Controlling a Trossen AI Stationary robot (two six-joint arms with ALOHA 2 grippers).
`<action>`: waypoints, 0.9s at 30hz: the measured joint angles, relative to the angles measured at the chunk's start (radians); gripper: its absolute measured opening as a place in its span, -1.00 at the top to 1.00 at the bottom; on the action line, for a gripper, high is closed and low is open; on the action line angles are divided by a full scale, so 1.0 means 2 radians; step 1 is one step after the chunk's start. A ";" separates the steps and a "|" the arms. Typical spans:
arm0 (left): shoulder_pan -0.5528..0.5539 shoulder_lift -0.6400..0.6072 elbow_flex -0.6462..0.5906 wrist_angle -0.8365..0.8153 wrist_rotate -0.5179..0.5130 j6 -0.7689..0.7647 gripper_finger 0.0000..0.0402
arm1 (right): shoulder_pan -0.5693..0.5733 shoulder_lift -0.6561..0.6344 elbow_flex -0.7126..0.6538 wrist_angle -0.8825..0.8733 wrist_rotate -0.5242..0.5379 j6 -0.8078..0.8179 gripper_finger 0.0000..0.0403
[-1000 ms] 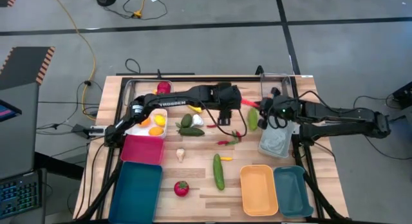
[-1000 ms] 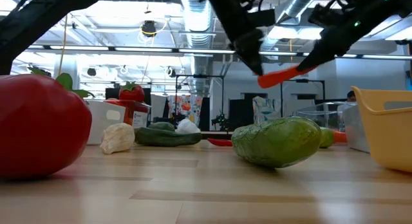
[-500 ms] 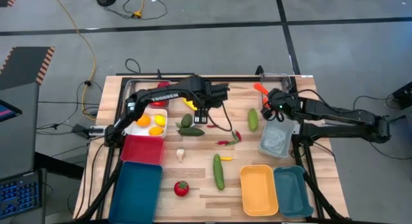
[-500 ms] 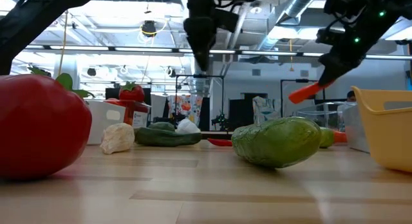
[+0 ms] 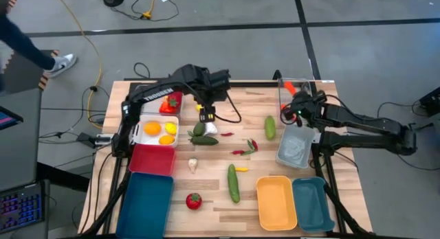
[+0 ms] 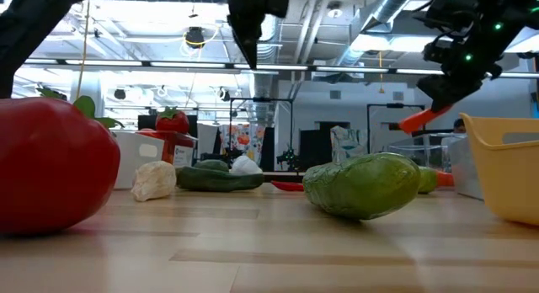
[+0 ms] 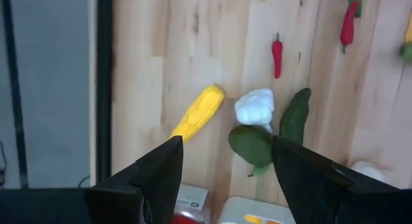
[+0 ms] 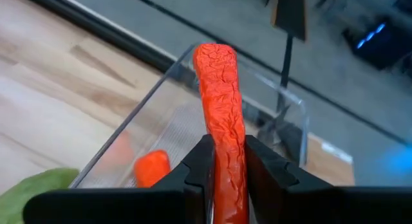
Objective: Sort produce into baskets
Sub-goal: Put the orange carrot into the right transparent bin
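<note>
The right gripper is clamped narrow on an orange carrot and holds it in the air over the far left part of the clear tray at the table's far right corner; in the high view the carrot shows inside that tray's outline. Another orange piece already lies inside, so this looks like the drop-off step for carrots: the next move calls for carrying the carrot a little farther over the tray's floor, lowering it and letting the fingers part so it lands inside rather than on the rim. The left gripper hangs with its jaws apart and nothing between them, above the far left of the table, over a yellow squash, a white garlic and dark green vegetables; the squash seems its likely next pick, needing a descent with the fingers across its narrow width. Much produce is still loose on the wood: a cucumber, a tomato, chillies. The orange basket holds nothing yet.
</note>
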 joint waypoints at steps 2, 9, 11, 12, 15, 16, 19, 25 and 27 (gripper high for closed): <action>0.005 -0.013 0.000 0.001 0.000 -0.011 -0.12 | -0.007 0.000 0.000 -0.010 -0.015 0.017 0.52; 0.010 -0.082 -0.080 0.063 -0.004 -0.032 -0.12 | -0.025 0.000 0.000 -0.019 -0.030 0.034 0.52; 0.010 -0.113 -0.137 0.094 -0.006 -0.042 -0.12 | -0.029 0.000 0.000 -0.019 -0.030 0.034 0.52; 0.010 -0.129 -0.169 0.110 -0.006 -0.050 -0.12 | -0.031 0.000 0.000 -0.019 -0.030 0.034 0.52; 0.008 -0.182 -0.273 0.181 -0.006 -0.073 -0.12 | -0.036 0.000 0.000 -0.019 -0.030 0.034 0.51; 0.007 -0.200 -0.304 0.203 -0.006 -0.081 -0.12 | -0.038 0.000 0.000 -0.019 -0.031 0.034 0.50; 0.004 -0.245 -0.389 0.260 0.009 -0.108 -0.12 | -0.042 0.000 0.000 -0.019 -0.032 0.034 0.43; -0.007 -0.294 -0.496 0.324 0.052 -0.142 -0.12 | -0.049 0.000 0.000 -0.018 -0.053 0.034 0.22; -0.012 -0.296 -0.513 0.326 0.060 -0.151 -0.12 | -0.052 0.000 0.000 -0.018 -0.054 0.034 0.15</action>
